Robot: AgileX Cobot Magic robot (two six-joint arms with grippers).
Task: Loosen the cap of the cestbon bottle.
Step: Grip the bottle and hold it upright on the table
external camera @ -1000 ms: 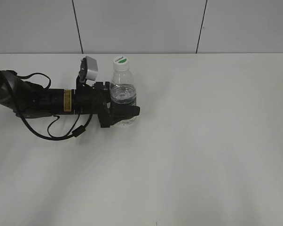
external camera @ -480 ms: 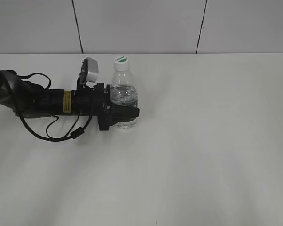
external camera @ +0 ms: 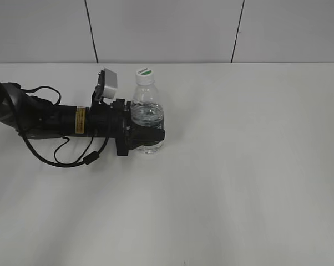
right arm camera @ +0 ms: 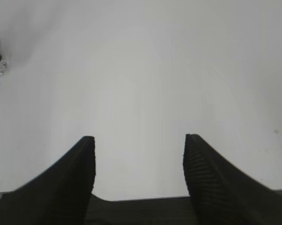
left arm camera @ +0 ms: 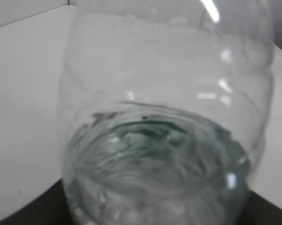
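The cestbon bottle (external camera: 147, 108) stands upright on the white table, clear, with water inside. Its white cap (external camera: 145, 72) with a green mark sits on top, untouched. My left gripper (external camera: 150, 129) reaches in from the left, lying low, and is shut on the bottle's lower body; one black finger crosses its front, the other is hidden behind it. The bottle (left arm camera: 164, 117) fills the left wrist view. In the right wrist view my right gripper (right arm camera: 138, 150) hangs open over bare table, holding nothing. It does not show in the exterior view.
The white table (external camera: 239, 166) stretches right and forward of the bottle. A grey panelled wall (external camera: 167, 27) runs along its back edge. Black cables (external camera: 72, 158) loop beside the left arm.
The left gripper's fingers have drawn in against the bottle, and the bottle has shifted a little to the right. The right gripper has moved and turned a little.
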